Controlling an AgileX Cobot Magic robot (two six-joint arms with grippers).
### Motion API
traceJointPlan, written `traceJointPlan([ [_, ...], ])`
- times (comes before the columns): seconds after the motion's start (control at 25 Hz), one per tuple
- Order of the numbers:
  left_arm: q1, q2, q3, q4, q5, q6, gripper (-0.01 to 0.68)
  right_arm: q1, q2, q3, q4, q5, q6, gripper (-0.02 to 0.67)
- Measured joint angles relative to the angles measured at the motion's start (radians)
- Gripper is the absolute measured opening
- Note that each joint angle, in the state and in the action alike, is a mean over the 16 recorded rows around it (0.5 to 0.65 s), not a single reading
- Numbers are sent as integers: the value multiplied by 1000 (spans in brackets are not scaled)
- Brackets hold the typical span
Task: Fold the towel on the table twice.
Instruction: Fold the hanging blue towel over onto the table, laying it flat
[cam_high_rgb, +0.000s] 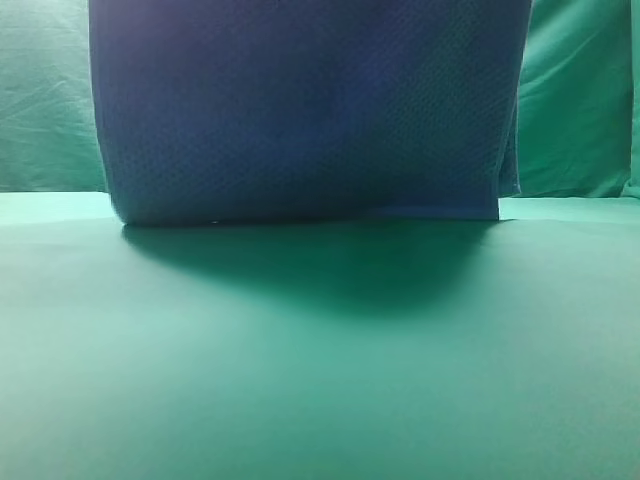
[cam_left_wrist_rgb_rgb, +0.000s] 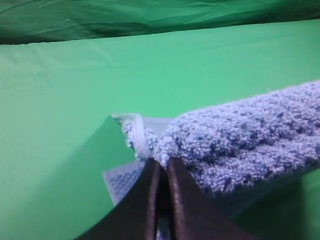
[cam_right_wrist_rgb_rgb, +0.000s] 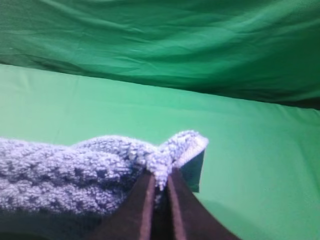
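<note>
Both grippers hold the towel up over the desk.

I see the towel (cam_high_rgb: 300, 110) hanging like a curtain near the desk's (cam_high_rgb: 320, 380) back edge, its bottom fold touching the desk and its top cut off. My left gripper (cam_left_wrist_rgb_rgb: 162, 167) and right gripper (cam_right_wrist_rgb_rgb: 161, 177) are each pinched tight on a towel corner. The high view hides both grippers. I see no writing.

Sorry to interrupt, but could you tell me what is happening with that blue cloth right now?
Both arms are holding the towel up off the table. The left end effector is shut on one corner and the right end effector is shut on another. The towel hangs like a curtain in the high view, its lower edge at the table surface, before the wrinkled green backdrop.
</note>
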Motion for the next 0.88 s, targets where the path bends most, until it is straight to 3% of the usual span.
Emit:
traceJointPlan([
  [0.48,-5,-360,525,-74,-127,0,0,60,-325,496,25,-119,35,0],
  [0.88,-7,-617,834,-170,-141,23,0,129,-564,785,41,-124,91,0],
])
